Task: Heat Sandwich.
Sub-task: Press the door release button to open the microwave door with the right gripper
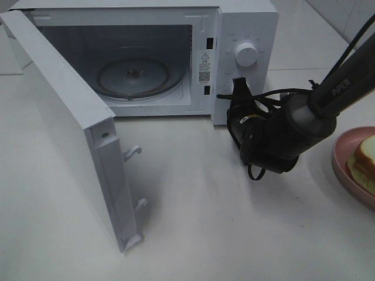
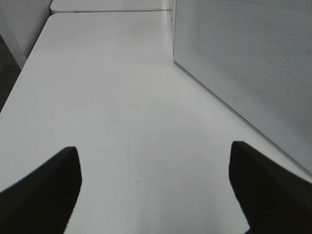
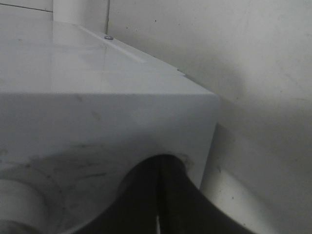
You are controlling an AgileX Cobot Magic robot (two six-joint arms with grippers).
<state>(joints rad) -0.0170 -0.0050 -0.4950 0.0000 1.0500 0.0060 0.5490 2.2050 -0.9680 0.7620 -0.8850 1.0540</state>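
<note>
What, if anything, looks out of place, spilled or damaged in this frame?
Nothing spilled or broken. The microwave door stands wide open, the turntable is bare, and the sandwich lies on its plate at the right edge. Only oddity: faint grey smudges on the front panel near the dial, seen from the right wrist.

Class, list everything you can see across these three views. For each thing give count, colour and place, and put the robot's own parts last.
microwave: 1, white, at the back of the table
door: 1, white, swung open to the front left
turntable: 1, clear glass, inside the microwave
dial: 1 in view, white, on the microwave's control panel
plate: 1, pink, right edge of the high view, partly cut off
sandwich: 1, pale bread with yellow filling, on the plate
table: 1, white, under everything
right gripper: 1, black, shut, close to the control panel below the dial
left gripper: 1, black, open, over the table, holding nothing
</note>
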